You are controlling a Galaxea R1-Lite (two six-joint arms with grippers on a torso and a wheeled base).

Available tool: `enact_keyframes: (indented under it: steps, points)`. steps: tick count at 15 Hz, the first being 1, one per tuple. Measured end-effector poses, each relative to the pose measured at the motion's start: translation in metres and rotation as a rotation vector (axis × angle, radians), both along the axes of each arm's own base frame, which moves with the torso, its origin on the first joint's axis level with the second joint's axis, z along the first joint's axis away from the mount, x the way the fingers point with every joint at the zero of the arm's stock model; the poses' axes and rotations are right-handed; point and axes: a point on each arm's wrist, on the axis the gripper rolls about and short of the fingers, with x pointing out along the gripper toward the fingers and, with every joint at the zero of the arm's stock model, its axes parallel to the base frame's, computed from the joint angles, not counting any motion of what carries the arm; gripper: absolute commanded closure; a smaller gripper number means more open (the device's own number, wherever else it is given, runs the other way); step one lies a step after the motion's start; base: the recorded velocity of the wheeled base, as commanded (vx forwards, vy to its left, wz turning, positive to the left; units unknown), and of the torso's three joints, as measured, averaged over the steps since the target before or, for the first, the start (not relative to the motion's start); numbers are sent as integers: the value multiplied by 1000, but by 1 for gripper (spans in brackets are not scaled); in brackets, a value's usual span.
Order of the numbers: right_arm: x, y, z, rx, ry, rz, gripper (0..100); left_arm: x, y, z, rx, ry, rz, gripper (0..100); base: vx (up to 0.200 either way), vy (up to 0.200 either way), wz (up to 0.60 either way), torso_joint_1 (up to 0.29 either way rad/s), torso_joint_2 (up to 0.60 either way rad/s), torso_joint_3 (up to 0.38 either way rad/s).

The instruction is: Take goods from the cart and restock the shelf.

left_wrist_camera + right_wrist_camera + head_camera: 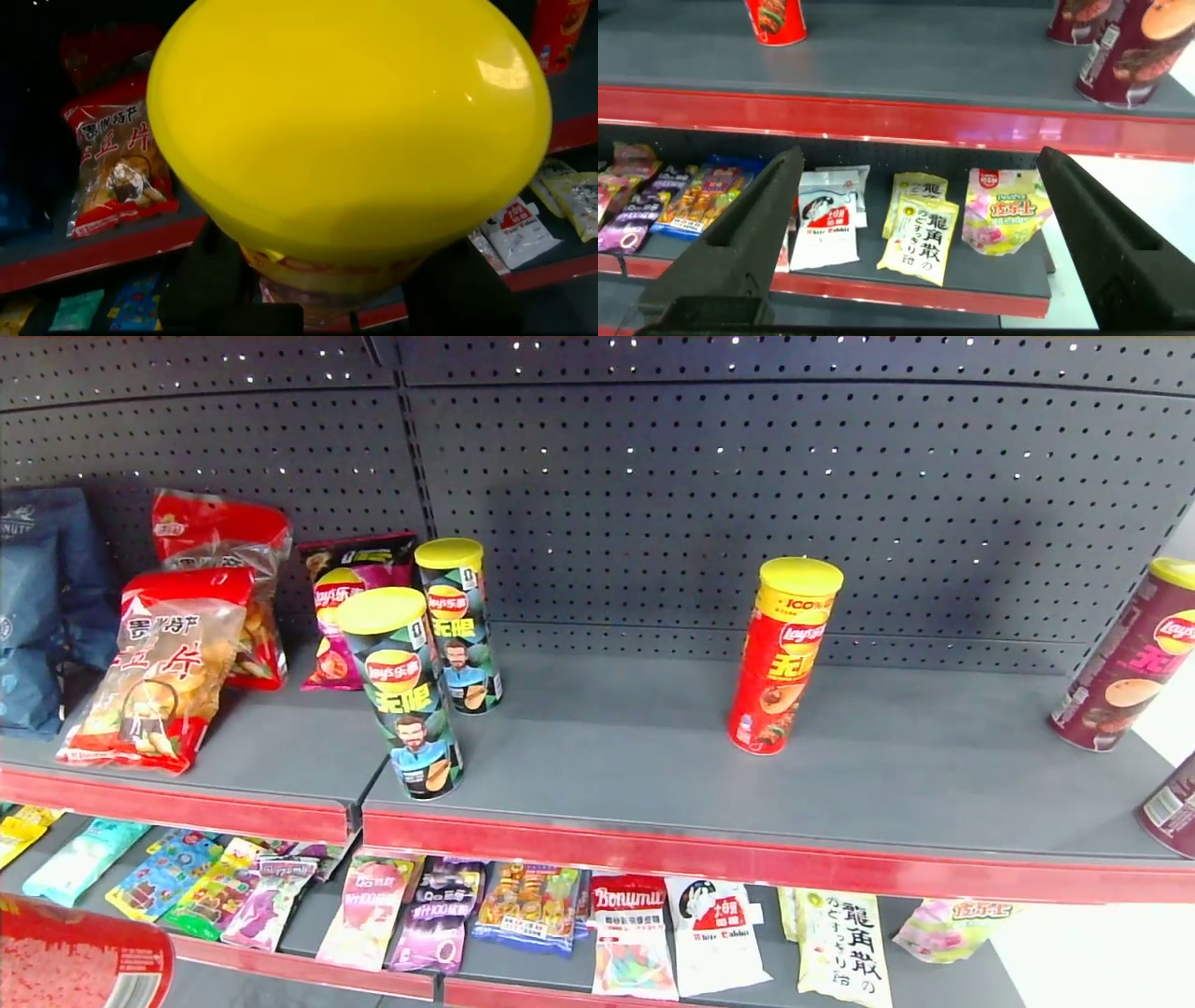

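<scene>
A chip can with a big yellow lid and a red body stands between the dark fingers of my left gripper, which is shut on it in front of the shelf. The red shape at the head view's lower left corner looks like the same can. My right gripper is open and holds nothing, level with the lower shelf of snack packets. The grey upper shelf carries a red can, two dark green cans and maroon cans at the right end.
Red chip bags and blue bags fill the shelf's left section. Bare shelf lies on both sides of the red can. A red rail edges the shelf front. A pegboard wall closes the back.
</scene>
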Motion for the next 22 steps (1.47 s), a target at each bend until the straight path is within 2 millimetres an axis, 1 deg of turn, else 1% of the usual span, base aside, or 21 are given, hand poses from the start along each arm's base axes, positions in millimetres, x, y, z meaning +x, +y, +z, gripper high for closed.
enact_keyframes:
  steps: [1, 2, 3, 4, 6, 7, 9, 11, 12, 15, 16, 18, 20, 22]
  points:
    - [-2, 0, 15, 3, -27, 9, 0, -1, 0, 1, -6, -7, -1, 100, 0, 0, 0, 0, 0, 0]
    - [-3, 0, 36, 10, -49, 26, 0, -2, 0, 1, -8, -10, -6, 100, 0, 0, 0, 0, 0, 0]
    - [-2, 1, 56, 7, -53, 60, 0, -2, 0, 1, -7, -9, -8, 100, 0, 0, 0, 0, 0, 0]
    - [5, 2, 79, -17, -35, 127, 0, -2, 0, 0, -8, -7, -3, 100, 0, 0, 0, 0, 0, 0]
    - [30, 5, 109, -68, 31, 271, 0, -2, 0, 2, -17, -10, 1, 100, 0, 0, 0, 0, 0, 0]
    - [47, 8, 122, -85, 68, 356, 0, -1, 0, 3, -34, -6, 4, 100, 0, 0, 0, 0, 0, 0]
    - [82, 21, 138, -101, 128, 519, 0, -1, 1, 5, -59, -8, 36, 100, 0, 0, 0, 0, 0, 0]
    - [124, 39, 147, -108, 143, 606, 0, -2, 1, 6, -61, -17, 54, 100, 0, 0, 0, 0, 0, 0]
    - [145, 49, 148, -109, 139, 630, 0, -3, 1, 6, -61, -20, 62, 100, 0, 0, 0, 0, 0, 0]
    - [205, 76, 141, -82, 177, 658, 0, -5, 1, 7, -62, -32, 104, 100, 0, 0, 0, 0, 0, 0]
    - [222, 83, 139, -69, 191, 651, 0, -5, 1, 7, -63, -31, 105, 100, 0, 0, 0, 0, 0, 0]
    - [251, 93, 136, -44, 221, 615, 0, -5, 1, 6, -63, -28, 104, 100, 0, 0, 0, 0, 0, 0]
    - [268, 98, 128, -43, 255, 584, 0, -4, 2, 6, -63, -26, 103, 100, 0, 0, 0, 0, 0, 0]
    - [283, 98, 124, -45, 266, 530, 0, -4, 2, 5, -63, -25, 103, 100, 0, 0, 0, 0, 0, 0]
